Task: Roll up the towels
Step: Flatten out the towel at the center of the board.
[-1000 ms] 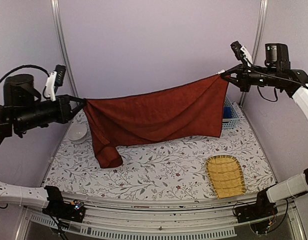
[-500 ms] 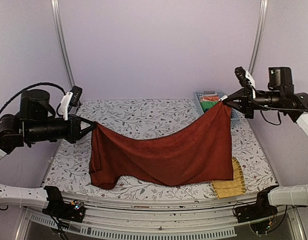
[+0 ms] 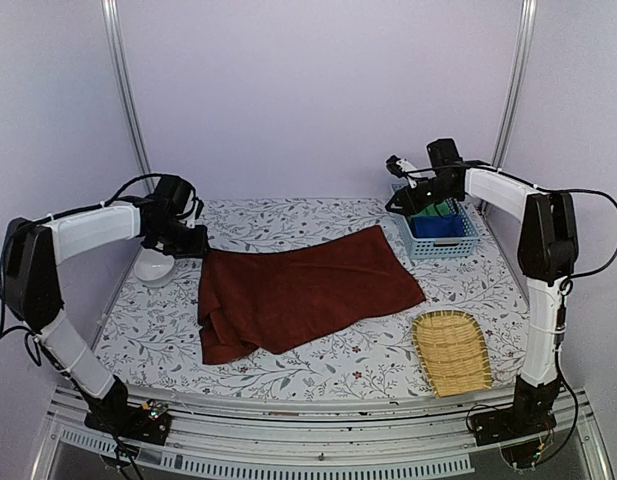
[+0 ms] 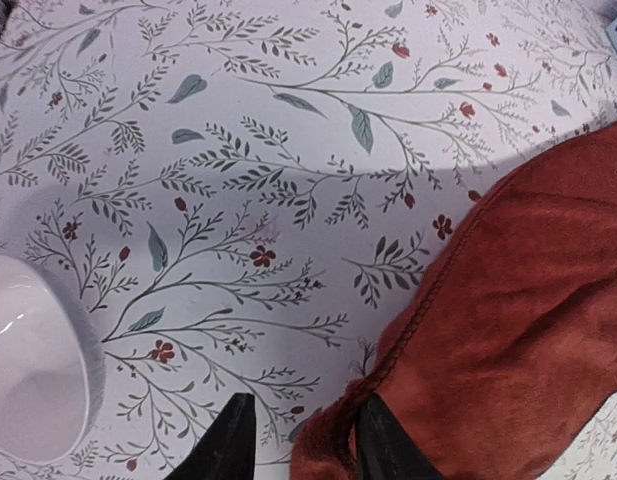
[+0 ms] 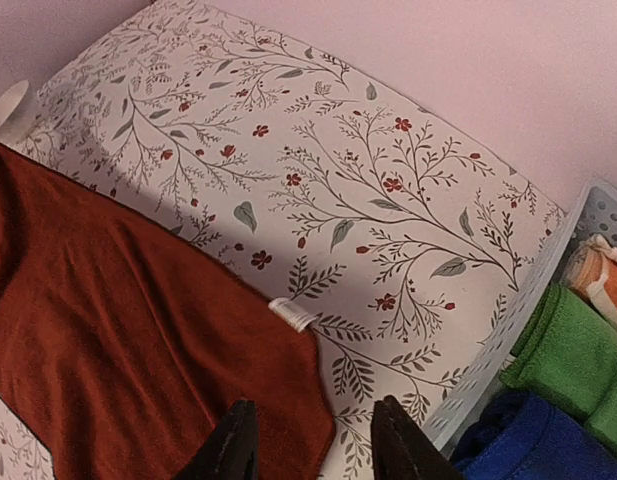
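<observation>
Dark reddish-brown terry towel (image 3: 303,295) lay flat on the floral counter (image 3: 318,370), left tool (image 4: 303,420) and right tool (image 5: 313,410) both open and empty, so next probably needed an edge grab to start rolling.

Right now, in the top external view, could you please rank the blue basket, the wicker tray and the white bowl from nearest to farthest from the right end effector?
Measured from the right end effector:
1. blue basket, right beside it at the far right of the table.
2. wicker tray, at the near right.
3. white bowl, across the table on the left side.
</observation>
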